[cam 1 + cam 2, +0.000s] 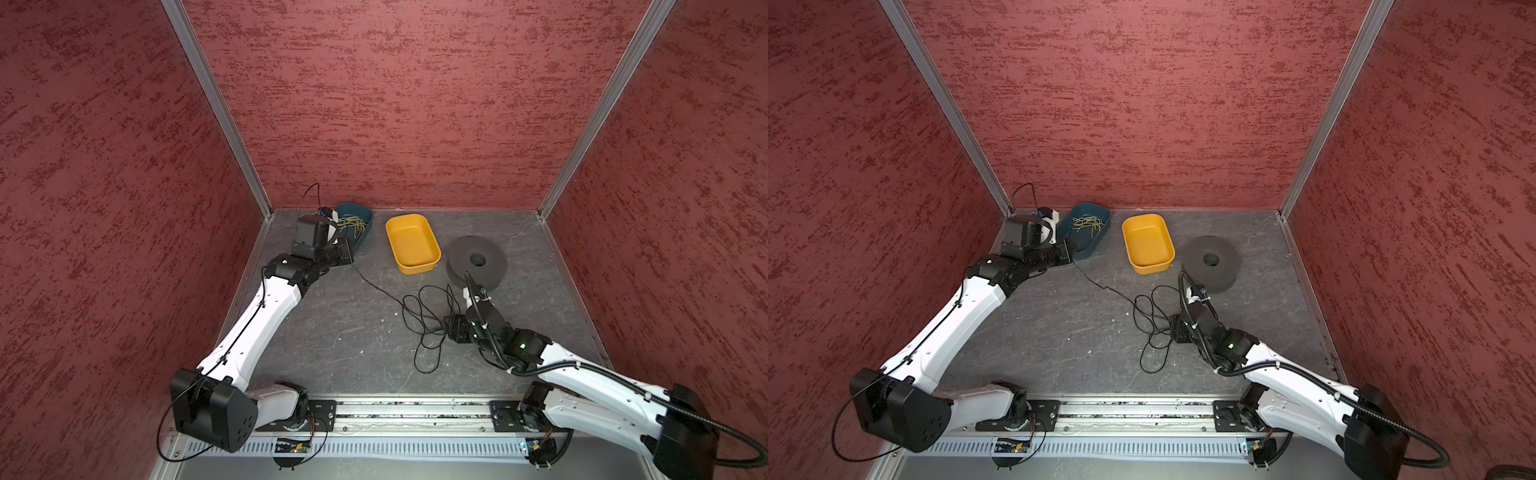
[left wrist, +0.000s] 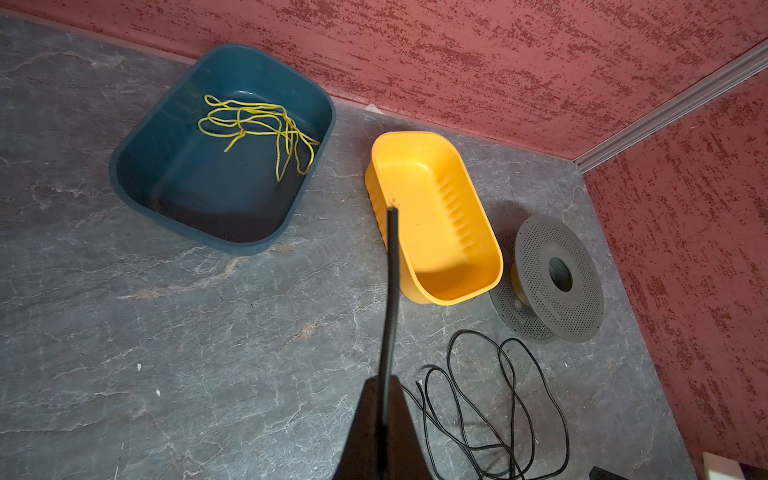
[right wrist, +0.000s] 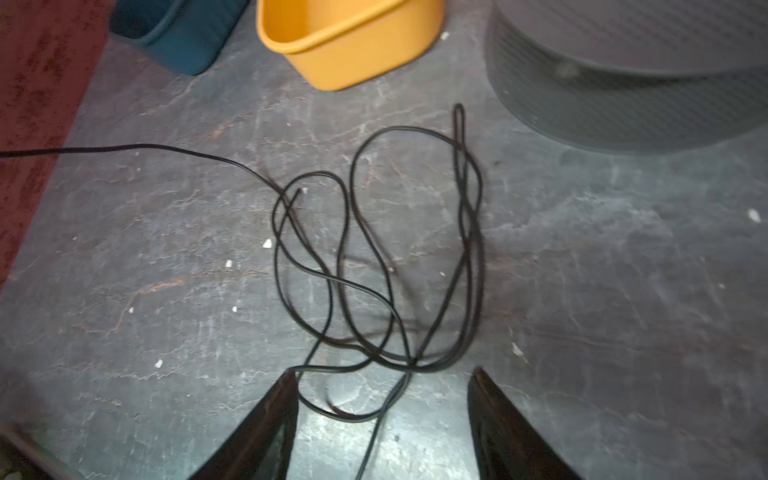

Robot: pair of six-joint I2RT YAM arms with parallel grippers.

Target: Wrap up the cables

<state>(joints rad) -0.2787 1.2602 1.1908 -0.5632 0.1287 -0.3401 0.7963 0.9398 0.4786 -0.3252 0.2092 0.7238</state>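
Grey stone-look tabletop (image 1: pixel 332 332) between red walls, with the wrapping seemingly barely begun: the black cable (image 3: pixel 409 361) lies in loose loops at centre right, none of it visibly on the spool (image 1: pixel 494 266) just beyond at far right; the left gripper (image 2: pixel 384 390), at far left, is clamped on one cable end, while the right gripper (image 3: pixel 383 372) hangs over the loops, jaws apart, holding nothing. Blue bin (image 2: pixel 266 70) at far left holds only yellow-green strands (image 2: pixel 257 120); yellow bin (image 2: pixel 457 216) beside it sits empty.
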